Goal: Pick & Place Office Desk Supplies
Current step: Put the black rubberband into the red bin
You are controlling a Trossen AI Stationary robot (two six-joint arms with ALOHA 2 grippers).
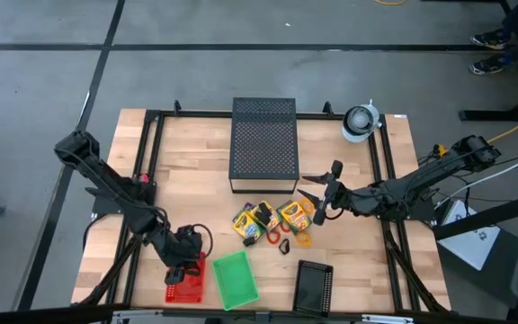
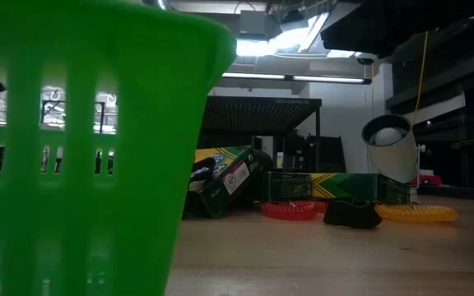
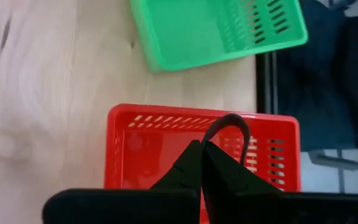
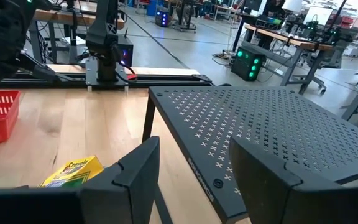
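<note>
The left gripper (image 1: pixel 184 261) is found over the red basket (image 1: pixel 185 286) near the table's 7 o'clock edge, fingers (image 3: pixel 194 171) clenched together with a thin black band held between them; its dark curved loop (image 3: pixel 232 124) is seen just ahead of the fingertips in the left wrist view. The green basket (image 1: pixel 235 279) is set just beside the red one, toward 3 o'clock of it, tilted; in the low view its wall (image 2: pixel 81 148) blocks the whole left part of the scene. The right gripper (image 1: pixel 317 193) is held released, jaws about half open, nothing grasped, just at 3 o'clock of the supplies pile. The crayon boxes (image 1: pixel 268 219) are clustered at table centre, several yellow-and-green boxes touching or overlapping each other; one box (image 4: pixel 73 171) is seen beside the right fingers (image 4: pixel 135 171). A black clip (image 2: pixel 352 214) is lying in front of the boxes, with a red ring (image 2: pixel 290 210) and an orange ring (image 2: pixel 418 214) flat on the wood on either side of it. The black perforated metal stand (image 1: pixel 263 144) is placed at 12 o'clock of the pile, close behind it, and its top (image 4: pixel 260 130) fills much of the right wrist view. A white cup-like object (image 1: pixel 360 122) is seen toward 1 o'clock, a black mesh tray (image 1: pixel 314 286) at 5 o'clock. The table (image 1: pixel 196 189) is bare wood.
</note>
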